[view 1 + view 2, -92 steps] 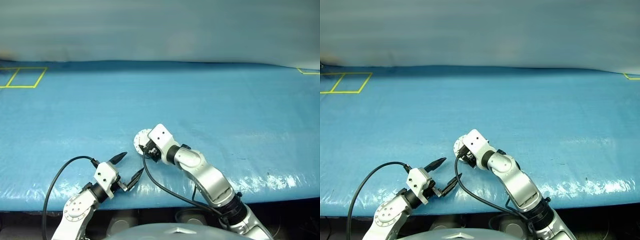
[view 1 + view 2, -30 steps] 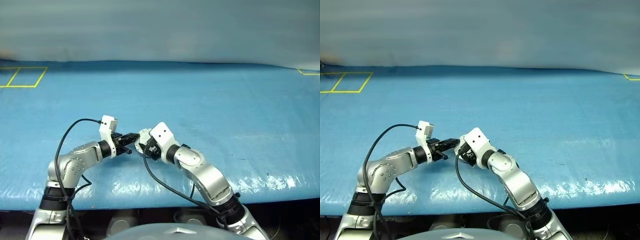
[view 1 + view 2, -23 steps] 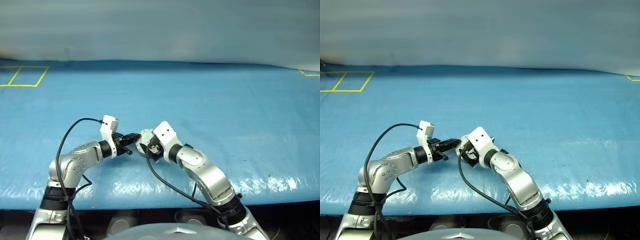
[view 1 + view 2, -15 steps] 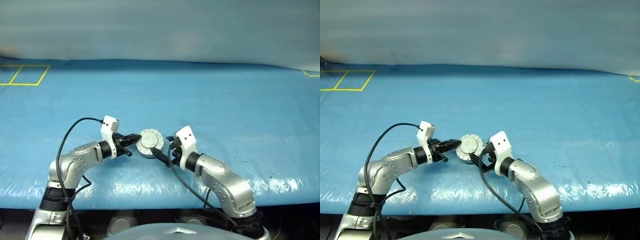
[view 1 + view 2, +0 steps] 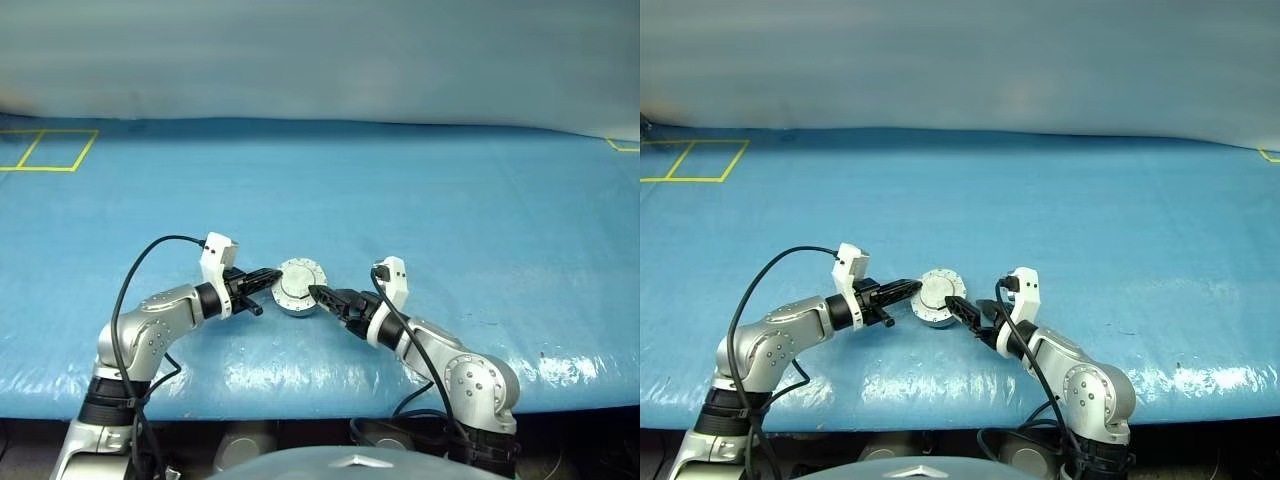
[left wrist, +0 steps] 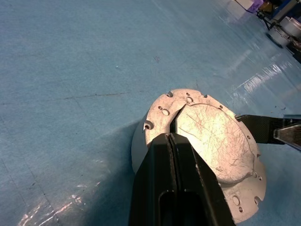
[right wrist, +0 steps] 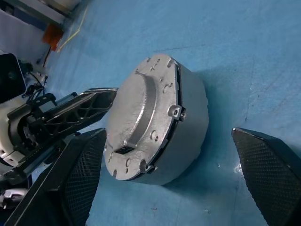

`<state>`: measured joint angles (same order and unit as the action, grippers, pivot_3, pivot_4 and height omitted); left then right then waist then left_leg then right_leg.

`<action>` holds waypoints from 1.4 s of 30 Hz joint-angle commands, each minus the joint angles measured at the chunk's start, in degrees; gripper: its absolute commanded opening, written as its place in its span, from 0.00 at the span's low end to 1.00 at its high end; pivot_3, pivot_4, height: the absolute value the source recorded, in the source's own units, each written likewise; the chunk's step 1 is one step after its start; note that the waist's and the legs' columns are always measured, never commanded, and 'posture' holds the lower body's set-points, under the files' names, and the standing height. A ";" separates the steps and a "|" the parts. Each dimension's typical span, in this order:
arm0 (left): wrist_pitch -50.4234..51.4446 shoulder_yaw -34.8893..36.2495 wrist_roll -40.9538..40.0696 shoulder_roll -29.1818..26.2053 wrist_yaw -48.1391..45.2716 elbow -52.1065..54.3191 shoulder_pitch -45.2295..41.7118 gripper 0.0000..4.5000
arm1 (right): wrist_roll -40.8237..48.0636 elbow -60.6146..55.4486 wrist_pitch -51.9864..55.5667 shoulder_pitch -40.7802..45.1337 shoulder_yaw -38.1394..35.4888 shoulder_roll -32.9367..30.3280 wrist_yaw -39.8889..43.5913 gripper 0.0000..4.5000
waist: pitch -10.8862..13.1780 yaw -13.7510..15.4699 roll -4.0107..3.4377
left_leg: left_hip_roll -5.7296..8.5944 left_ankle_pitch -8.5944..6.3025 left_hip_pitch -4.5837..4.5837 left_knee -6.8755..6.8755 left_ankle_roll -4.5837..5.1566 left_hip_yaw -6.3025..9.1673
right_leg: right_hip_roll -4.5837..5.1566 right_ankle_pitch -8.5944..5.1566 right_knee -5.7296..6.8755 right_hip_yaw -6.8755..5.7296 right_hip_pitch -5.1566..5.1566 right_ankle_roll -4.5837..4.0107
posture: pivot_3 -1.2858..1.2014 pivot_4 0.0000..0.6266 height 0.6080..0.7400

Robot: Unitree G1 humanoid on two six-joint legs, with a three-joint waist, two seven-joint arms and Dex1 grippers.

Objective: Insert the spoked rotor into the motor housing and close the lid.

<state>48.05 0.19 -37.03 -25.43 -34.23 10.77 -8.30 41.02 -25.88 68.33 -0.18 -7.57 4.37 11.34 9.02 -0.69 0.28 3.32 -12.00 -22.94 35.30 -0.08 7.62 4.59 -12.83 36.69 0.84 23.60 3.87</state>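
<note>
Surface: blue table cover (image 5: 450,200), yellow tape lines (image 5: 45,152) at far left.
Housing: silver motor housing (image 5: 297,296) at centre front, lid (image 7: 136,117) down flat.
My left gripper (image 5: 270,277): fingers pressed together, tips on lid.
My right gripper (image 5: 322,297): fingers spread, beside housing, empty.

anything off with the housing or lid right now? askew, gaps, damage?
Nothing stands out. The lid lies flat and closed on the motor housing, with only a thin even seam around the rim. Its top shows fine scratches, no dents. The shut left gripper rests on the lid; the right gripper is open beside the housing.
</note>
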 commanded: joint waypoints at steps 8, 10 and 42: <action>0.31 -0.49 1.28 -0.21 0.10 0.85 1.50 0.00 | 19.42 6.03 4.16 1.26 -6.41 7.86 -8.40 1.00 | 0.01 -0.16 -0.02 | -0.03 0.01 0.00 -0.05 0.01 -0.01 | -0.03 -0.02 0.02 -0.01 -0.10 -0.03 | 0.52 0.24 1.00; 0.28 -0.48 1.33 -0.05 0.05 0.77 1.51 0.00 | 22.59 6.89 4.03 1.02 -6.04 7.70 -10.27 1.00 | 0.01 -0.23 -0.03 | -0.03 0.01 0.00 -0.05 0.01 -0.02 | -0.03 -0.02 0.02 -0.01 -0.11 -0.03 | 0.52 0.24 1.00; -5.36 4.63 -0.25 4.60 0.40 3.88 3.30 0.00 | 37.99 12.17 -4.53 -1.04 1.41 0.30 -21.47 0.26 | 0.04 -0.67 -0.08 | -0.03 0.02 0.01 -0.04 0.05 -0.07 | -0.04 -0.02 0.04 0.03 -0.13 -0.02 | 0.52 0.24 1.00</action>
<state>45.82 3.06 -35.22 -22.74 -33.82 11.71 -5.28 77.71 -12.13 63.77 -0.88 -7.75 4.21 -9.49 9.05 -1.35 0.20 3.29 -11.98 -22.94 35.26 -0.03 7.53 4.56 -12.85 36.73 0.89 23.48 3.85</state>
